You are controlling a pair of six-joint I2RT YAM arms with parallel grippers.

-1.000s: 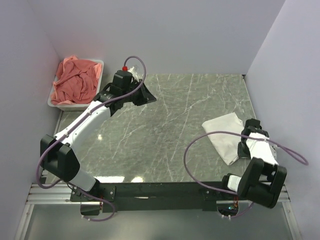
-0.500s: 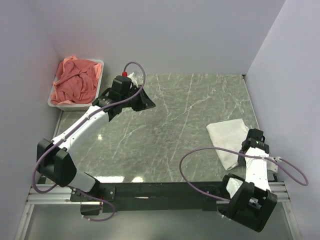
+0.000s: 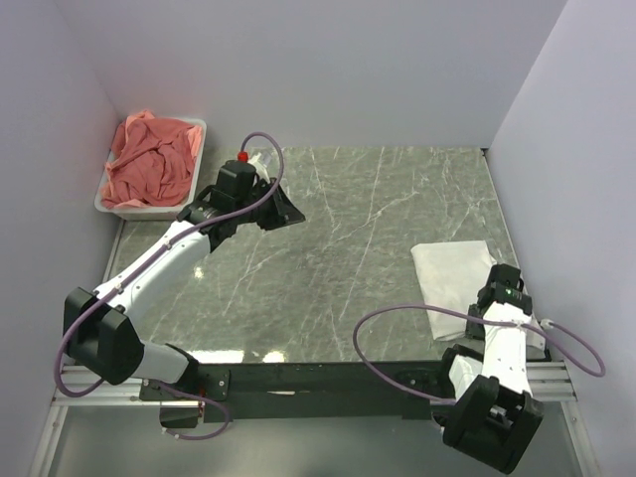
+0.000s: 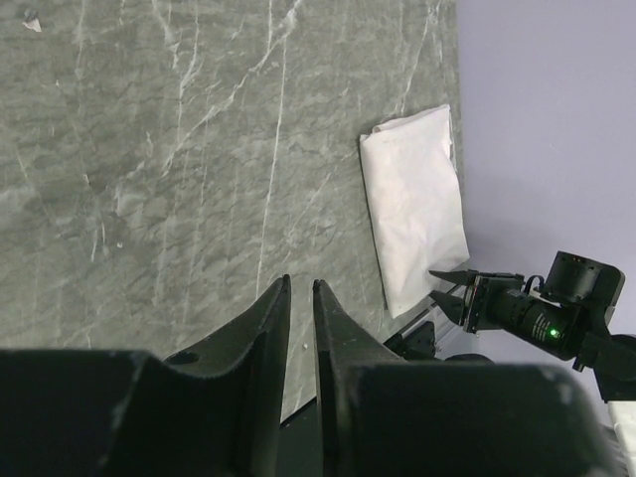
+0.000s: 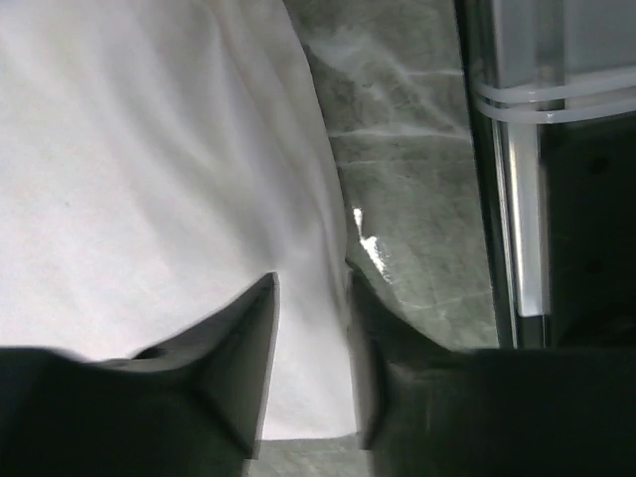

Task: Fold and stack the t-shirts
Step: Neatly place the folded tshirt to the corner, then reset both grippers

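Note:
A folded white t-shirt (image 3: 452,276) lies flat on the right side of the marble table; it also shows in the left wrist view (image 4: 412,204) and fills the right wrist view (image 5: 149,169). My right gripper (image 3: 495,290) (image 5: 310,283) is open over the shirt's near right edge, with cloth under the gap between its fingers. In the tub at the far left lie crumpled salmon-pink t-shirts (image 3: 149,161). My left gripper (image 3: 294,213) (image 4: 301,283) hovers over the table just right of the tub, jaws a narrow slit apart and holding nothing.
The white plastic tub (image 3: 107,205) sits in the far left corner against the wall. The right wall runs close beside the white shirt. A black rail (image 3: 328,376) borders the table's near edge. Purple cables (image 3: 373,333) loop from both arms.
My right gripper has opened and let go of the white shirt after dragging it slightly nearer; the arm has drawn back toward the near edge. My left arm has shifted slightly nearer.

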